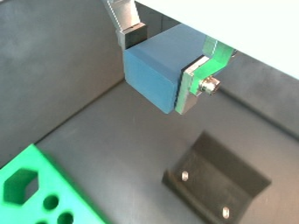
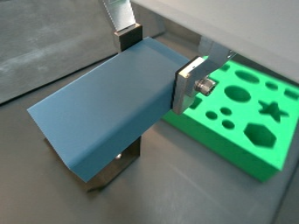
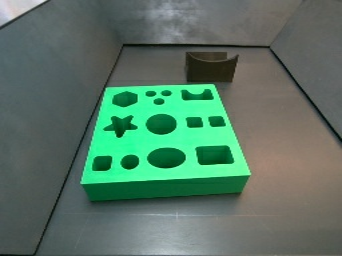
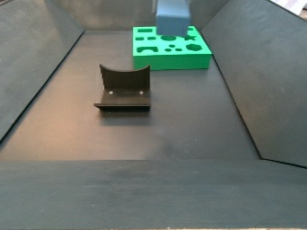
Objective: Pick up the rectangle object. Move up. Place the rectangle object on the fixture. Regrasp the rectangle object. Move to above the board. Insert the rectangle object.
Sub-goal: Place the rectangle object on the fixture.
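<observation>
The light blue-grey rectangle object (image 1: 158, 74) sits between my gripper's (image 1: 163, 59) silver fingers, which are shut on it; it also shows in a wrist view (image 2: 100, 114). In a side view the block (image 4: 174, 13) hangs high in the air near the board's far side, and the gripper itself is cut off by the frame edge. The dark fixture (image 4: 122, 87) stands on the floor, apart from the block, and shows below it in both wrist views (image 1: 216, 179) (image 2: 111, 166). The green board (image 3: 167, 140) with its cutouts lies flat on the floor.
Dark grey bin walls (image 3: 54, 100) slope up on all sides. The fixture (image 3: 211, 64) stands between the board and one end wall. The board also shows in the other views (image 4: 171, 47) (image 2: 251, 109) (image 1: 41, 192).
</observation>
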